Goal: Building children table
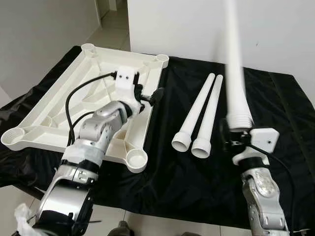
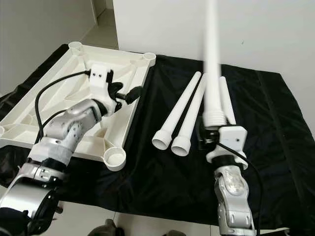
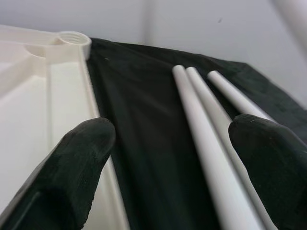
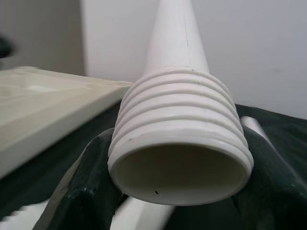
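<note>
The right claw [image 2: 205,135] is clamped on the threaded end of a white table leg [image 2: 212,64], holding it upright above the black cloth [image 2: 157,187]. The left claw [image 1: 147,96], fingers apart, hovers over the edge of the upturned white tabletop [image 1: 54,128]. 3 legs [image 1: 197,120] lie side by side on the cloth. No writing is readable.
</note>
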`<state>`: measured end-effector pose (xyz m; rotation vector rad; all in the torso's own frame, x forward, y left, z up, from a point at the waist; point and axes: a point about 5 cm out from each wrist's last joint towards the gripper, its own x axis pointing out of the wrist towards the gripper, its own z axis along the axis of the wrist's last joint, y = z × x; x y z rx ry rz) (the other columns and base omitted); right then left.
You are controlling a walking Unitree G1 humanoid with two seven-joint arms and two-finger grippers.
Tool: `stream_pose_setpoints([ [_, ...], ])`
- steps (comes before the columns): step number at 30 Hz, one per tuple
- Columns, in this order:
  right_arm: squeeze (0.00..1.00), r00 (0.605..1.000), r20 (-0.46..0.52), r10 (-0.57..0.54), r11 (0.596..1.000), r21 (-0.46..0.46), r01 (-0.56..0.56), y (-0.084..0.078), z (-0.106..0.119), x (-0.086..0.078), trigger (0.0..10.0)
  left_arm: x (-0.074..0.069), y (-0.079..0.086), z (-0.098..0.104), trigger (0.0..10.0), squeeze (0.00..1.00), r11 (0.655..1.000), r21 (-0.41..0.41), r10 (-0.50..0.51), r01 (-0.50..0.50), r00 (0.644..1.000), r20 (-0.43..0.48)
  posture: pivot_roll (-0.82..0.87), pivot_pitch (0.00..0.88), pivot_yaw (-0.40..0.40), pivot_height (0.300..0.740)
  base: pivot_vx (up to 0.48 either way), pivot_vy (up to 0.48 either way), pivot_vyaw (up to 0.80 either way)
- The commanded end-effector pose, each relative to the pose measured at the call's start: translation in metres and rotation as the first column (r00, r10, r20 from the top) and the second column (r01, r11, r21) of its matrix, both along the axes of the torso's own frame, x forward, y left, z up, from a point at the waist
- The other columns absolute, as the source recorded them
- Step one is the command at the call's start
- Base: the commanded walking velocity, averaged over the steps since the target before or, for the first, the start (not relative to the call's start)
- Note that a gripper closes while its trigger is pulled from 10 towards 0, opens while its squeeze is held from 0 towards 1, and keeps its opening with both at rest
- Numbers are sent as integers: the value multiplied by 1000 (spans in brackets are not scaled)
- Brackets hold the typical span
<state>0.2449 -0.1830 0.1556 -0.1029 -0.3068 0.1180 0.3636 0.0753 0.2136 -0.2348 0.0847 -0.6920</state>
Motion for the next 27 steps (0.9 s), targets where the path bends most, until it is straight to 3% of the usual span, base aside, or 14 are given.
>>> stream_pose_setpoints([
  [1,0,998,32,52,999,-9,-52,4,4,2,10000,-20,-18,13,10000,0,844,-89,-520,529,847,108,24,0,18,740,0,0,0],
  [4,0,994,43,103,994,-40,-101,10,6,6,10000,-17,-24,23,10000,0,826,-137,-534,546,837,115,16,0,23,740,0,0,0],
  [7,0,985,44,167,983,-87,-163,19,8,12,10000,-18,-32,41,10000,0,757,-267,-586,596,800,127,11,0,25,740,0,0,0],
  [10,0,983,44,180,980,-92,-175,21,9,13,10000,-19,-34,44,10000,0,740,-290,-599,607,791,126,11,0,25,740,0,0,0],
  [12,0,973,38,229,968,-109,-224,28,9,16,10000,-23,-38,52,10000,0,681,-348,-646,644,752,129,6,0,23,740,0,0,0],
  [13,0,973,38,229,968,-109,-224,28,9,16,10000,-23,-38,52,10000,0,681,-348,-646,644,752,129,6,0,23,740,0,0,0],
  [14,0,967,36,252,962,-120,-246,32,9,17,10000,-24,-39,55,10000,0,649,-375,-669,662,732,133,5,0,22,740,0,0,0],
  [16,0,963,39,265,957,-136,-258,35,9,18,10000,-25,-41,56,10000,0,632,-391,-685,669,718,122,4,0,22,740,0,0,0],
  [23,0,949,51,310,939,-171,-297,42,11,21,10000,-24,-46,56,10000,0,631,-399,-691,665,716,100,-1,0,23,740,0,0,0],
  [24,0,934,65,350,922,-201,-332,50,13,19,10000,-16,-46,59,10000,0,650,-431,-663,626,744,80,-5,0,23,740,0,0,0],
  [25,0,934,65,350,922,-201,-332,50,13,19,10000,-16,-46,59,10000,0,650,-431,-663,626,744,80,-5,0,23,740,0,0,0],
  [27,0,924,72,376,911,-214,-354,57,12,14,10000,-8,-42,65,10000,0,675,-457,-625,580,778,64,-4,0,21,740,0,0,0],
])
